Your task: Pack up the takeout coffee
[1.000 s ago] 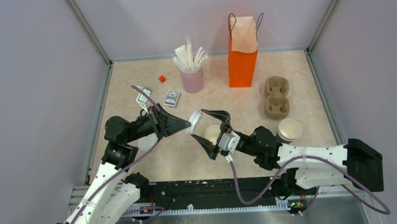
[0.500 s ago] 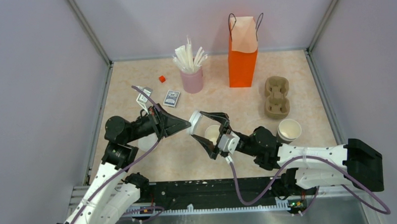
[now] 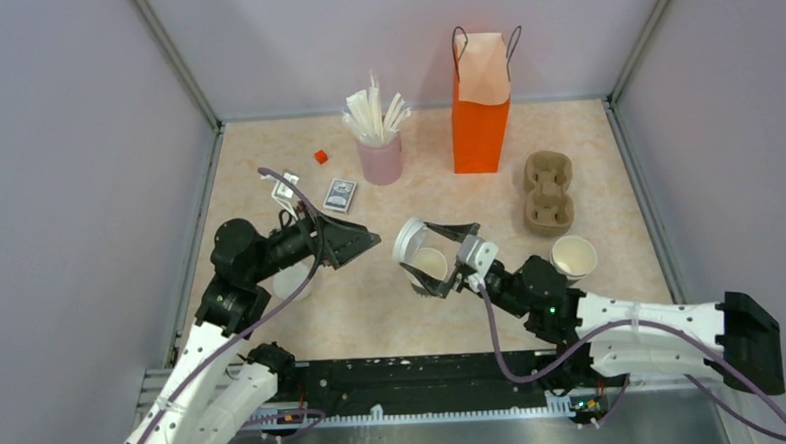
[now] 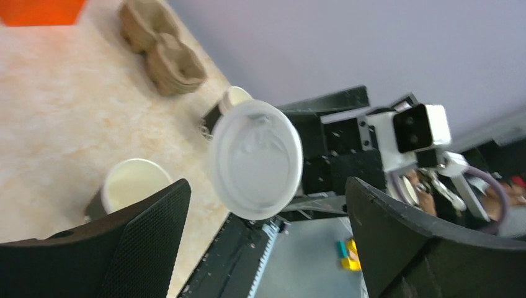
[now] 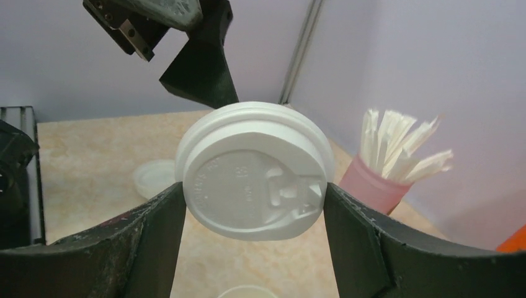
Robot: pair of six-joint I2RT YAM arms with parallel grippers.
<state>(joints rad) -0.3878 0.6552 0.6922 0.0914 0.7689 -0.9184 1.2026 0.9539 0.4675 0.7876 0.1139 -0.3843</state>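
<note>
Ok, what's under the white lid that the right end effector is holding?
A lidless dark cup with a cream inside stands on the table below the lid, gripped edgewise by the right end effector. The lid and fingers cover part of its rim.

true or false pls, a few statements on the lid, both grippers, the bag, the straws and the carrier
The right gripper clamps a white lid between its fingers. True.
The left gripper is shut on that lid. False: its jaws stand open, holding nothing.
The orange bag lies on its side. False: it stands upright.
The pink cup holds white straws. True.
The cardboard cup carrier holds two cups. False: both its wells are empty.
</note>
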